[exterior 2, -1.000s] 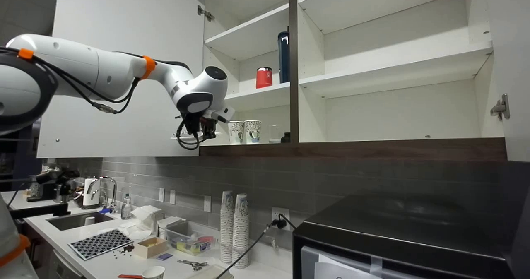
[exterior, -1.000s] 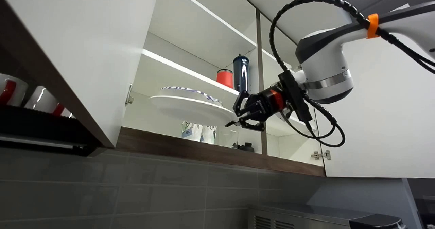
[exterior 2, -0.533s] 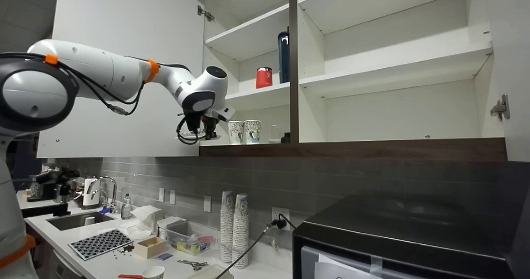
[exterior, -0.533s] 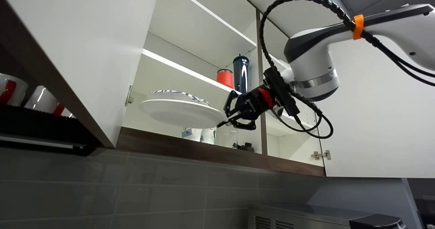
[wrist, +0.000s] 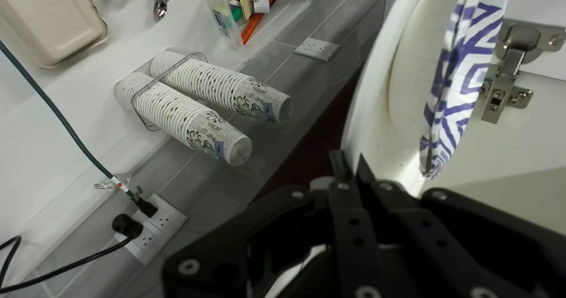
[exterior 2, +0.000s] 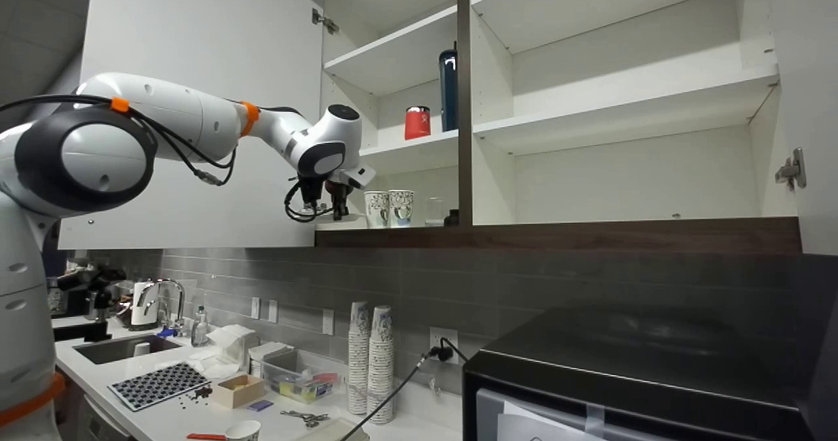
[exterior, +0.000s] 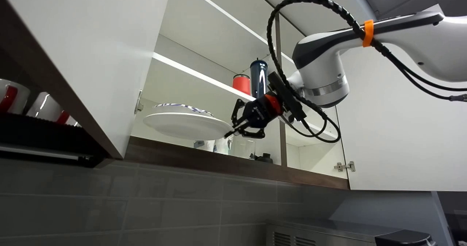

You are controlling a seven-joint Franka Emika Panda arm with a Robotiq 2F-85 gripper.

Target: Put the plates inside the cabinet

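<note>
A wide white plate (exterior: 186, 127) hangs level at the open lower compartment of the white cabinet (exterior: 197, 156). A plate with a blue-patterned rim (exterior: 182, 108) rests on top of it. Both plates also show in the wrist view: the white plate (wrist: 365, 112) and the patterned plate (wrist: 468, 68). My gripper (exterior: 230, 132) is shut on the white plate's near rim, with the fingertips either side of it in the wrist view (wrist: 350, 158). How far the plates reach inside the cabinet (exterior 2: 622, 237) I cannot tell. The arm mostly hides them in an exterior view.
Two patterned cups (exterior 2: 389, 208), a clear glass (exterior 2: 435, 211) and a small black object (exterior: 264, 158) stand in the lower compartment. A red cup (exterior: 241, 84) and dark blue tumbler (exterior: 258, 79) stand on the shelf above. Open doors (exterior: 91, 56) flank the cabinet. A black appliance (exterior 2: 628, 362) stands below.
The arm has moved toward the cabinet's lower compartment, carrying the plates left and slightly down in an exterior view. They now cover more of the patterned cups there. The grip is unchanged.
</note>
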